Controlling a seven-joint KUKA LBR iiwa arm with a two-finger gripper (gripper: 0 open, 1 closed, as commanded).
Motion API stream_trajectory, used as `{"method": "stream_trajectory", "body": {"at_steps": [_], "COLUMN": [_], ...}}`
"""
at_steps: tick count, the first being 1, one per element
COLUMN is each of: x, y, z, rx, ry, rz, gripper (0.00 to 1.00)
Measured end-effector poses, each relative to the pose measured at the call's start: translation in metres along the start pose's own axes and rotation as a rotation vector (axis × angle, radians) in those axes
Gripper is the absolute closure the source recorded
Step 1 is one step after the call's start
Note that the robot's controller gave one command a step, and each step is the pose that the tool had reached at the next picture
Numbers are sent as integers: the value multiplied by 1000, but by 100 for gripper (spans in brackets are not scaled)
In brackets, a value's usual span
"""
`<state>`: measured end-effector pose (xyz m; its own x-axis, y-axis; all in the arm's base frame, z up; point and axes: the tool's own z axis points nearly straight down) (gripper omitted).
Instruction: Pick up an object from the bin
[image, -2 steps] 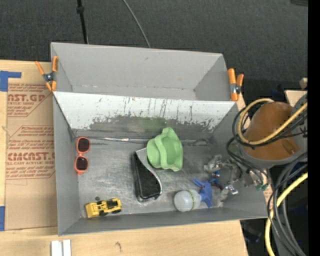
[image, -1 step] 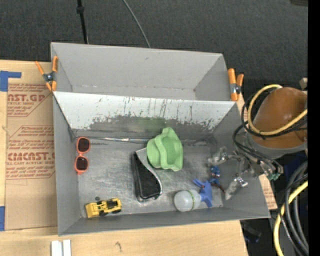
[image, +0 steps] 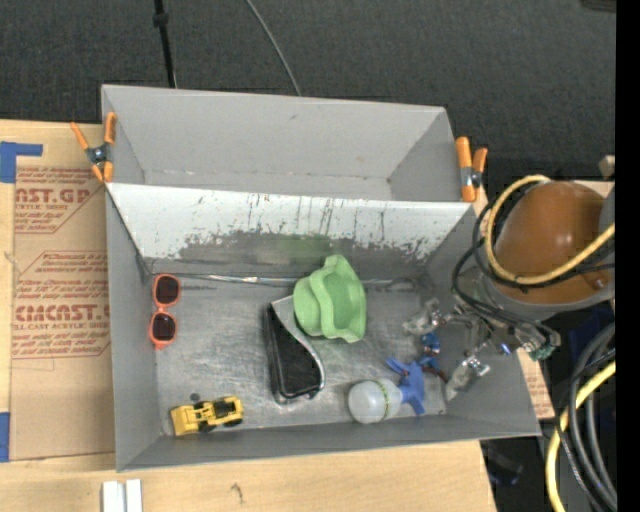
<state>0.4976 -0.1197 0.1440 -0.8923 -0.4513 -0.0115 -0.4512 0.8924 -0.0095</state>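
Down by the grey metal bin's (image: 270, 130) right wall, the end effector (image: 446, 348) hangs released, fingers apart, over the blue trigger head of a small spray bottle; the pale round part is that bottle's body; a floppy green cup (image: 331, 298) lies just beyond.

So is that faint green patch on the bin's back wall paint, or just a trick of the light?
Camera view: probably a reflection, since the pale smear on the back wall sits just above the green cup and the metal there looks shiny. Same view: a soft sheen on the black case and a bright spot on the white bottle; shadows are weak, so the light seems diffuse.
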Motion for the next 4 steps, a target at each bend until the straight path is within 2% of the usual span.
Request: {"method": "stream_trajectory", "body": {"at_steps": [1, 2, 3, 4], "x": [-10, -18, -18, -19], "y": [20, 45, 45, 51], "z": [41, 63, 63, 27], "rx": [-11, -8, -8, -17], "ry": [10, 12, 12, 10], "rz": [-188, -510, -510, -525], "gripper": [0, 100, 100, 100]}}
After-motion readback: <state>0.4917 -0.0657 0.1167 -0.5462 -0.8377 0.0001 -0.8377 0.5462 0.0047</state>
